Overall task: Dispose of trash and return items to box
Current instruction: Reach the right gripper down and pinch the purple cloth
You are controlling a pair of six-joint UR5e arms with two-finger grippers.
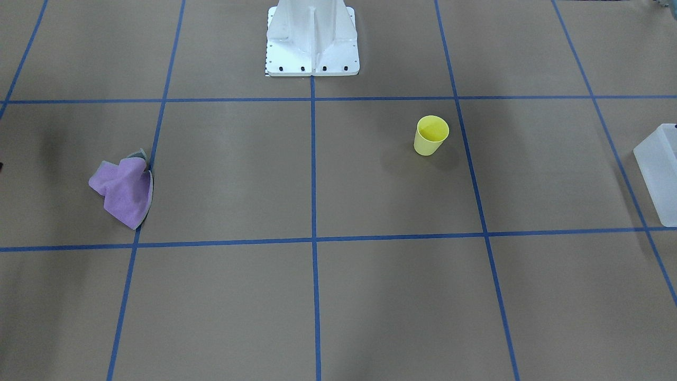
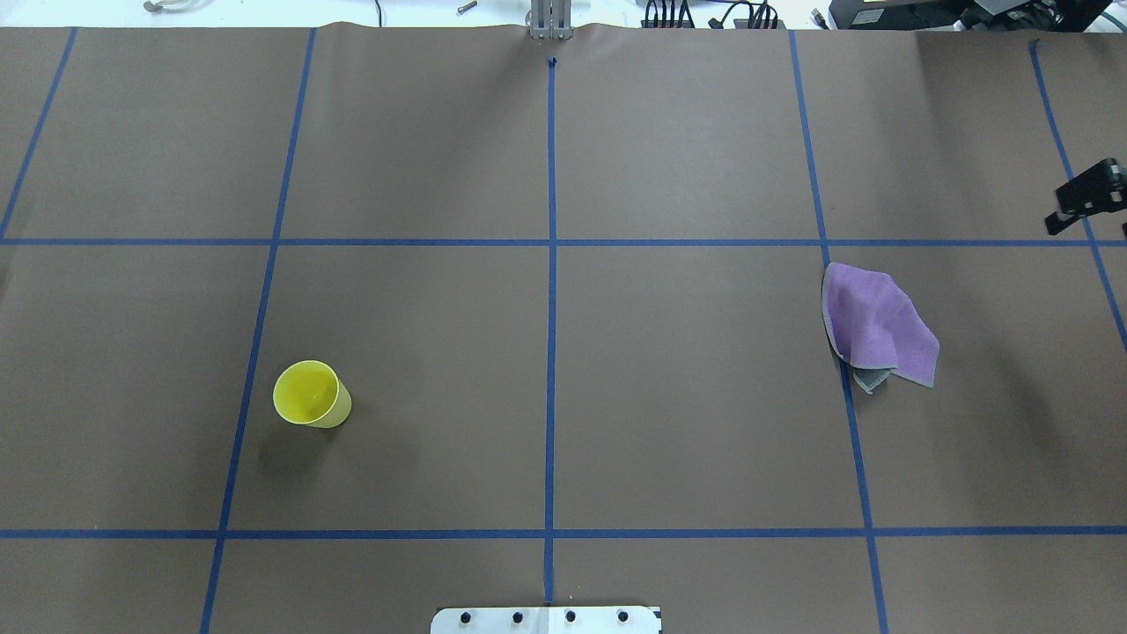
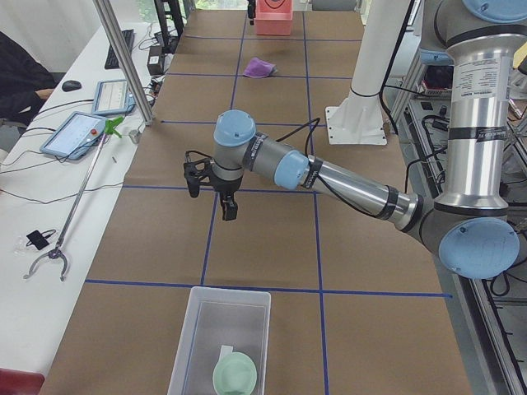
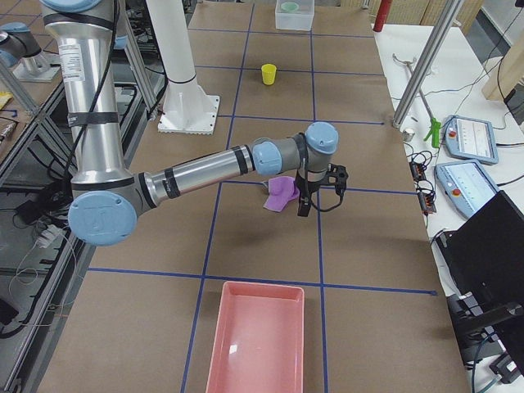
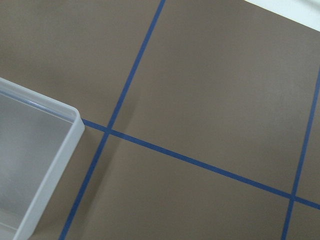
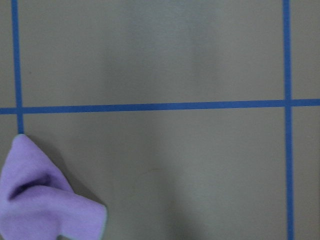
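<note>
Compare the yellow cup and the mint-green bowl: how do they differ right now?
The yellow cup is tall and tapered; the mint-green bowl is wider and lower. The yellow cup stands out on the bare table; the mint-green bowl already sits inside the translucent bin. Shared: both are round and rest open side up.

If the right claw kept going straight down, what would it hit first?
Likely the bare brown table, just beside the purple cloth: the right gripper points straight down, though depth is unclear.
</note>
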